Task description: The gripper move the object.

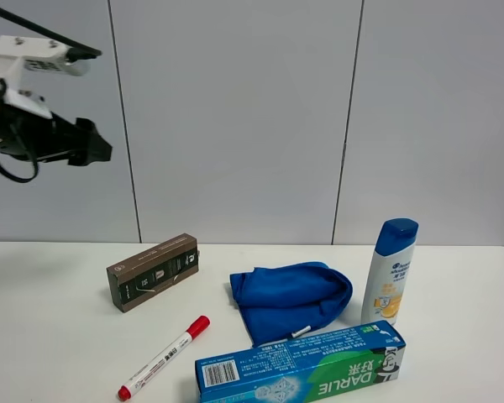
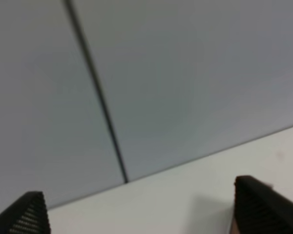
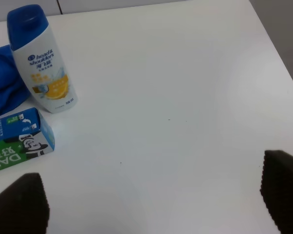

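The shampoo bottle [image 1: 391, 270] is standing upright on the white worktop [image 1: 50, 336], over on the right side, just beside a crumpled blue cloth [image 1: 290, 298] and right behind the blue-green toothpaste box [image 1: 301, 367]. A brown box [image 1: 153, 272] and a red-capped marker [image 1: 163, 357] sit further left. The left claw [image 1: 88, 144] hangs high up by the wall, fingers spread with nothing in them. The right claw [image 3: 151, 204] is spread wide too, holding nothing, above bare worktop.
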